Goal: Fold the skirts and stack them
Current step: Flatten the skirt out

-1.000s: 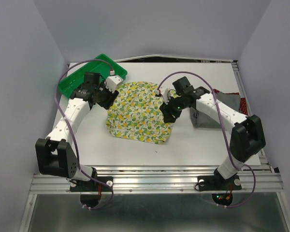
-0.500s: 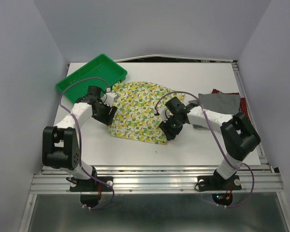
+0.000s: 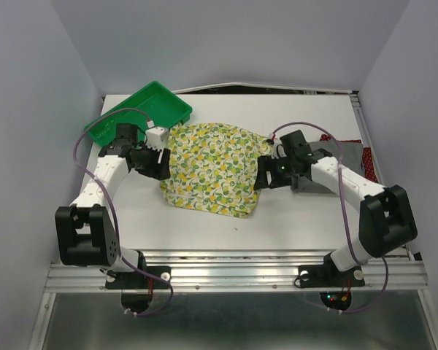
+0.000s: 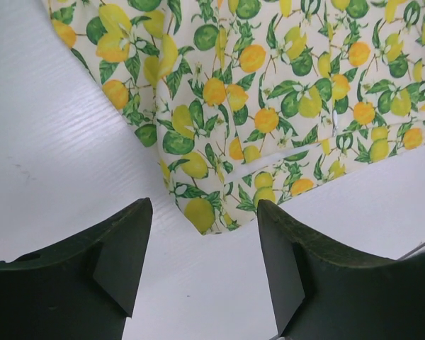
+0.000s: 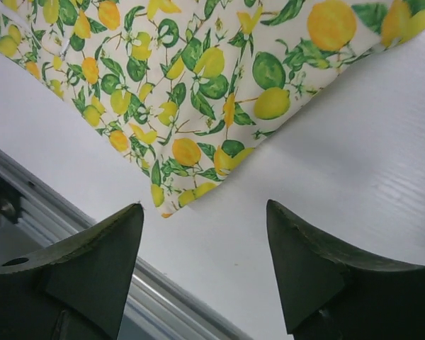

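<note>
Left gripper (image 4: 203, 204) spread wide, nothing between the jaws, both dark fingers (image 4: 120, 262) along the bottom edge of the frame. Lemon-print skirt (image 4: 269, 85) fills the top and right, lying flat on the white table (image 4: 57, 163). Its lower corner sits just above the gap between the fingertips, not touching either.

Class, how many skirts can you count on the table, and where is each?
3. The lemon-print skirt lies spread at the centre; the grey skirt is at the right, partly under the right arm; the dark red skirt peeks out beyond it. Others may be hidden.
</note>
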Robot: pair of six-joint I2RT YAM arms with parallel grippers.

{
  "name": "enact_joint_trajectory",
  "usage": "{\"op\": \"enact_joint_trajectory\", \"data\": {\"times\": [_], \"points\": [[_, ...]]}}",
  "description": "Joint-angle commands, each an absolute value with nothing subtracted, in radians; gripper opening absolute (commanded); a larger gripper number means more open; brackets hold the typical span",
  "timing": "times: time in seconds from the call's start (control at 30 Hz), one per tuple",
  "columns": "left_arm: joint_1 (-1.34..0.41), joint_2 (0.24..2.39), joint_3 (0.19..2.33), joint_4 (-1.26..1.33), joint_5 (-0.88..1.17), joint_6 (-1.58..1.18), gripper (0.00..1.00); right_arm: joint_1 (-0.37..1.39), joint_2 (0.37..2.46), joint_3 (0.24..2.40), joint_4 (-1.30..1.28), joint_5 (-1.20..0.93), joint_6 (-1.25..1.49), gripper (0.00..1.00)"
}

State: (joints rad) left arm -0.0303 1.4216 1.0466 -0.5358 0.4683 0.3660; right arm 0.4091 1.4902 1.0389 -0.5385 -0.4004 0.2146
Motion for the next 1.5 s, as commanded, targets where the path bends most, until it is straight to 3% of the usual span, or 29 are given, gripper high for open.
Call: {"op": "enact_joint_trajectory", "data": {"times": [0.0, 0.17, 0.37, 0.43, 0.6, 0.7, 0.73, 0.87, 1.13, 1.27, 1.47], "points": [[0.02, 1.431, 1.095, -0.56, 0.528, 0.287, 0.72, 0.41, 1.584, 1.009, -0.461, -0.515, 0.446, 0.74], [0.043, 1.509, 1.077, -0.525, 0.476, 0.178, 0.7, 0.41, 1.635, 0.957, -0.37, -0.525, 0.548, 0.72], [0.063, 1.604, 1.046, -0.505, 0.491, 0.132, 0.59, 0.41, 1.741, 0.963, -0.339, -0.58, 0.551, 0.66], [0.063, 1.626, 1.048, -0.508, 0.491, 0.138, 0.57, 0.41, 1.764, 0.973, -0.33, -0.613, 0.551, 0.6], [0.066, 1.648, 1.029, -0.534, 0.465, 0.164, 0.36, 0.41, 1.786, 0.966, -0.311, -0.683, 0.546, 0.35], [0.066, 1.635, 1.041, -0.552, 0.465, 0.196, 0.09, 0.41, 1.758, 0.968, -0.316, -0.701, 0.523, 0.13], [0.066, 1.619, 1.046, -0.566, 0.466, 0.208, 0.03, 0.399, 1.744, 0.969, -0.321, -0.709, 0.512, 0.01], [0.066, 1.488, 1.054, -0.563, 0.457, 0.296, 0.0, 0.315, 1.652, 1.001, -0.342, -0.75, 0.479, 0.01], [0.006, 1.137, 1.095, -0.416, 0.194, 0.426, 0.0, 0.147, 1.454, 1.15, -0.354, -0.883, 0.459, 0.01], [-0.081, 1.134, 1.081, -0.438, 0.14, 0.436, 0.0, 0.147, 1.463, 1.183, -0.354, -0.916, 0.491, 0.01], [-0.092, 1.137, 1.146, -0.456, 0.25, 0.356, 0.0, 0.147, 1.456, 1.303, -0.325, -0.852, 0.514, 0.01]]}}
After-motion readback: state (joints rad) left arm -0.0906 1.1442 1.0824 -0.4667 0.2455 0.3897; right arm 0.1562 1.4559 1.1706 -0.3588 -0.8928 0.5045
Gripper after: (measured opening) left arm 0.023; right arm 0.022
